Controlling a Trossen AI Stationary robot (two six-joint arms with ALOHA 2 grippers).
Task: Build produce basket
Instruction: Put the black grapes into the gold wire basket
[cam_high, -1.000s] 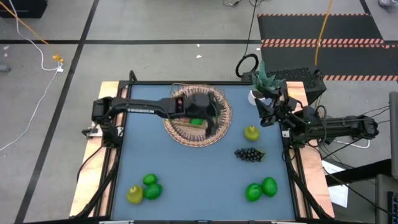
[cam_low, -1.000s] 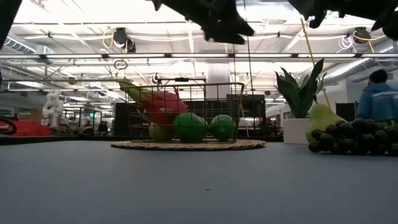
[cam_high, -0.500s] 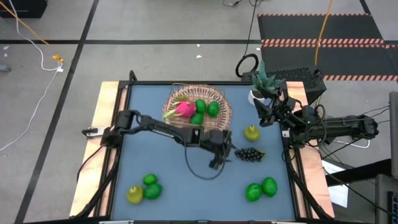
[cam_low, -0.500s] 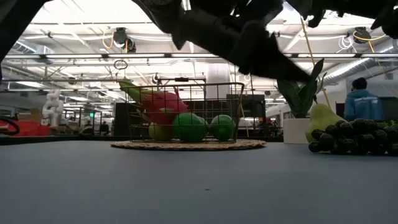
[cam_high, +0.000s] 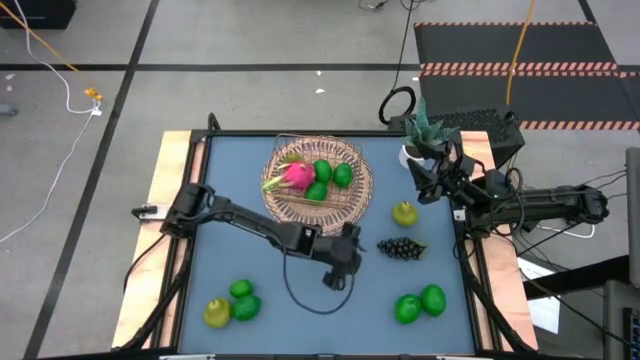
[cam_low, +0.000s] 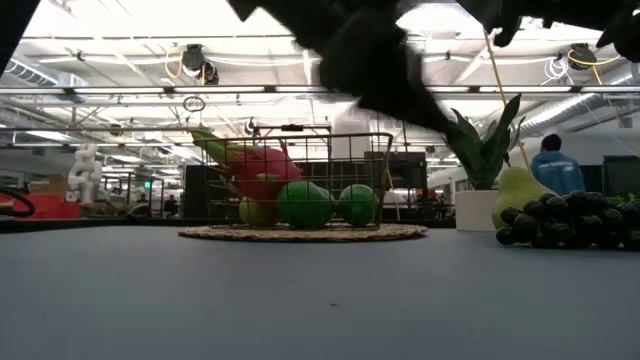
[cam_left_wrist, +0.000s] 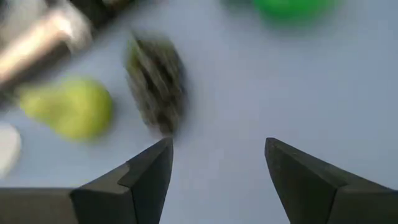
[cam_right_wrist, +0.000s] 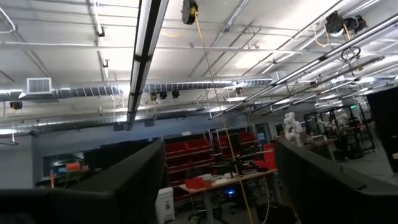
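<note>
Item 1. My left end effector (cam_left_wrist: 214, 163): fingers parted, nothing between them, hanging over bare tabletop (cam_high: 250, 255) just in front of the basket and a little to the left of the grape bunch (cam_high: 400, 248). In my wrist view the grapes show as a dark blurred cluster ahead of the fingertips, with a pear (cam_left_wrist: 69, 107) beside them.

Item 2. Step in hand, as I judge it: fetch the grape bunch. To do it well I should centre the fingers over the thick middle of the cluster, not the loose end, come down nearly to the tabletop, and close gently so the bunch does not roll or squirt out sideways. The pear (cam_high: 404, 213) lies near the grapes; I should approach from the open side so I do not knock it.

Item 3. The basket (cam_high: 360, 190): far middle of the tabletop, already holding a pink dragon fruit (cam_high: 296, 176) and round green fruits.

Item 4. Loose produce: green fruits near the right front, more at the left front.

Item 5. My right end effector (cam_right_wrist: 214, 180): fingers apart, empty, parked at the right edge beside the potted plant (cam_high: 425, 130).
</note>
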